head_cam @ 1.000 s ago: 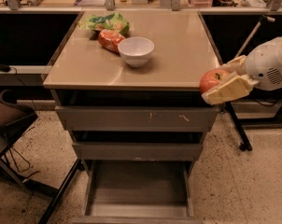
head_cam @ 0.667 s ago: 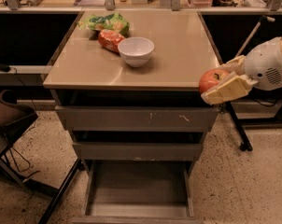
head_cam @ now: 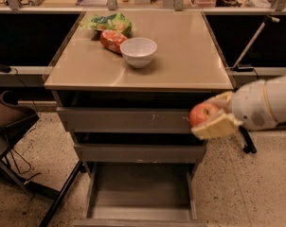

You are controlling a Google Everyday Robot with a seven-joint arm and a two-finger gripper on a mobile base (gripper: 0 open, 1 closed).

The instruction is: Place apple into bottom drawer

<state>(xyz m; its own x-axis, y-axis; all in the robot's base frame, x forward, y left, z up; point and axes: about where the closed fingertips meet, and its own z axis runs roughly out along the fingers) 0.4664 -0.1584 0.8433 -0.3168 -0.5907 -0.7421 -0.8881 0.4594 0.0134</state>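
The red-orange apple [head_cam: 202, 113] is held between the cream fingers [head_cam: 218, 126] of my gripper [head_cam: 210, 115], which comes in from the right on a white arm. It hangs in the air in front of the right end of the upper grey drawers, below the counter's front edge. The bottom drawer [head_cam: 140, 193] is pulled out near the floor, lower and to the left of the apple; its flat floor holds nothing.
On the tan counter [head_cam: 181, 56] stand a white bowl [head_cam: 138, 51], an orange-red snack packet [head_cam: 112, 39] and a green packet [head_cam: 110, 21]. Two upper grey drawers [head_cam: 129, 119] are slightly open. A dark chair [head_cam: 10, 126] stands at left, a stand leg [head_cam: 248, 145] at right.
My gripper has come down with the apple, from beside the counter's front right edge to in front of the upper drawers.
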